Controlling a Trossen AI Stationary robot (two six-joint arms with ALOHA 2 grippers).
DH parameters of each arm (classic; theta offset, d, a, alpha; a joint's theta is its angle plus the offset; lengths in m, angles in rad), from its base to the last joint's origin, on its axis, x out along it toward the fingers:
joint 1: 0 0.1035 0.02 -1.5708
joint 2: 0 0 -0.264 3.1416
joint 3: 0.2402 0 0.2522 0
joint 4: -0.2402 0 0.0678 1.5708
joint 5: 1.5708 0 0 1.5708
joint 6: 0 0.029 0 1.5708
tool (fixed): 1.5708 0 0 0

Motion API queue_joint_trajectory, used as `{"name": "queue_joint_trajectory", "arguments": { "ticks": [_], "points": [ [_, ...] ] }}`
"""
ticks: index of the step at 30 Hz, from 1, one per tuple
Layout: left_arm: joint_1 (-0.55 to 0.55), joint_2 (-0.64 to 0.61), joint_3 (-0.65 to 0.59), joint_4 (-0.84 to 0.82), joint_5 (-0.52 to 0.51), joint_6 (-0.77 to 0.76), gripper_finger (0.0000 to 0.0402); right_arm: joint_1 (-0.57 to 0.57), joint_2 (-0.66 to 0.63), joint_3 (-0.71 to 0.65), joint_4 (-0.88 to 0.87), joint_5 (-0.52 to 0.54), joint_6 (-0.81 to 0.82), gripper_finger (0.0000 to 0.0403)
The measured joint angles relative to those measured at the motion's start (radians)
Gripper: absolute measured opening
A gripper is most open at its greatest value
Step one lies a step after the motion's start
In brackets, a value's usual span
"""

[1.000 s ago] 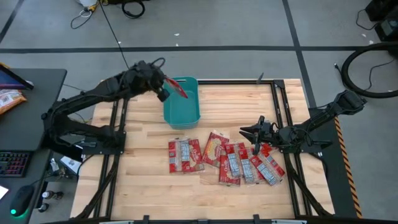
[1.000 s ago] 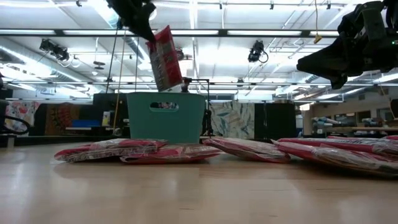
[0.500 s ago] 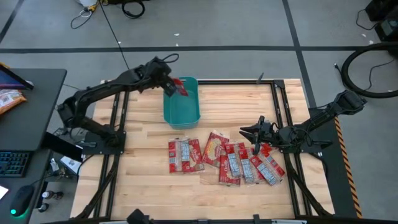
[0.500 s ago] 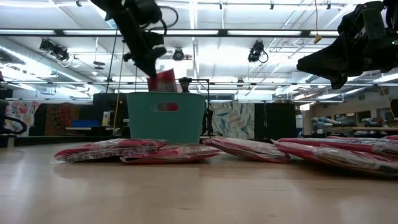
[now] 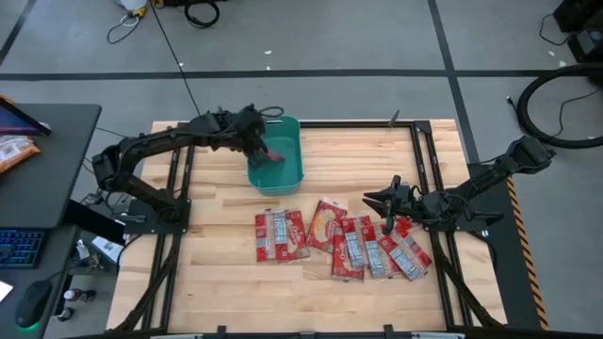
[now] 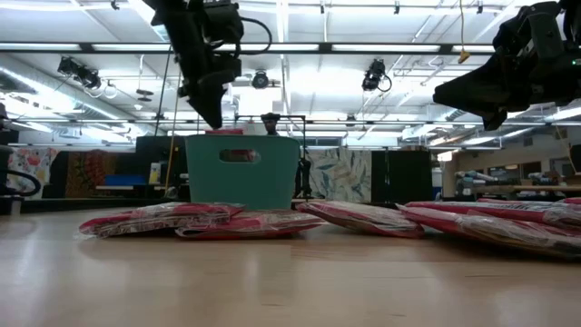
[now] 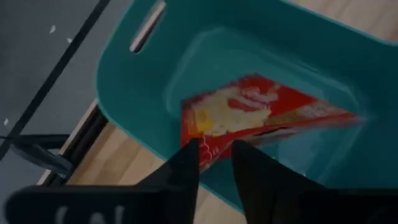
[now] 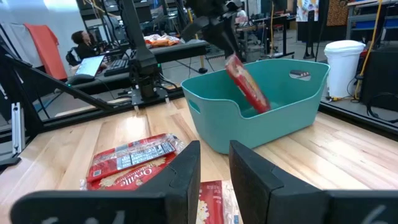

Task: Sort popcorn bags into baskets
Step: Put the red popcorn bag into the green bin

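A teal basket (image 5: 287,175) stands at the table's far middle. One red popcorn bag (image 7: 249,112) slants inside it, lower end down in the basket (image 8: 249,127) and upper end (image 8: 233,62) just under my left gripper (image 5: 259,146). That gripper hangs over the basket's left rim, pointing steeply down, fingers apart. Several more popcorn bags (image 5: 283,234) (image 5: 377,250) lie flat in a row across the near middle of the table. My right gripper (image 5: 379,201) hovers level above the right end of that row, open with nothing between its fingers (image 8: 186,162). My left gripper has its fingers (image 7: 186,162) standing apart on either side of the bag's upper corner (image 7: 208,158), coming from above. I cannot tell whether they touch it. The bag leans tilted, its lower part inside the basket.
Black frame rails (image 5: 174,188) run along the table's left and right sides. A dark desk with a keyboard (image 5: 24,247) and an orange-and-white packet (image 5: 14,151) stands to the left. Bare wood lies along the near edge (image 5: 283,301). A person (image 8: 81,40) sits beyond the table.
My left gripper has come down onto the basket, tipping to point more steeply down. The red bag, which hung above the basket's rim, has sunk into the basket; in the low view only its top shows at the rim.
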Motion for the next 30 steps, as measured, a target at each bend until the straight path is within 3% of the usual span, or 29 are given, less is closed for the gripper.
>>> {"name": "queue_joint_trajectory", "arguments": {
  "ticks": [4,9,14,16,21,30],
  "points": [
    [-0.074,-0.016,0.000,0.003,0.035,0.091,0.0138,0.000,0.000,0.000,0.000,0.000,0.000,0.0090],
    [-0.169,-0.016,0.000,0.006,-0.036,0.163,0.0143,0.000,0.000,0.000,0.000,0.000,0.000,0.0090],
    [-0.294,-0.016,0.000,0.003,0.143,0.263,0.0144,0.000,0.000,0.000,0.000,0.000,0.000,0.0090],
    [-0.356,-0.016,0.000,-0.001,0.165,0.294,0.0144,0.000,0.000,0.000,0.000,0.000,0.000,0.0090],
    [-0.509,-0.010,0.000,0.010,0.155,0.395,0.0144,0.000,0.000,0.000,0.000,0.000,0.000,0.0090],
    [-0.695,0.062,-0.009,0.007,0.153,0.397,0.0144,0.000,0.000,0.000,0.000,0.000,0.000,0.0090]
  ]
}}
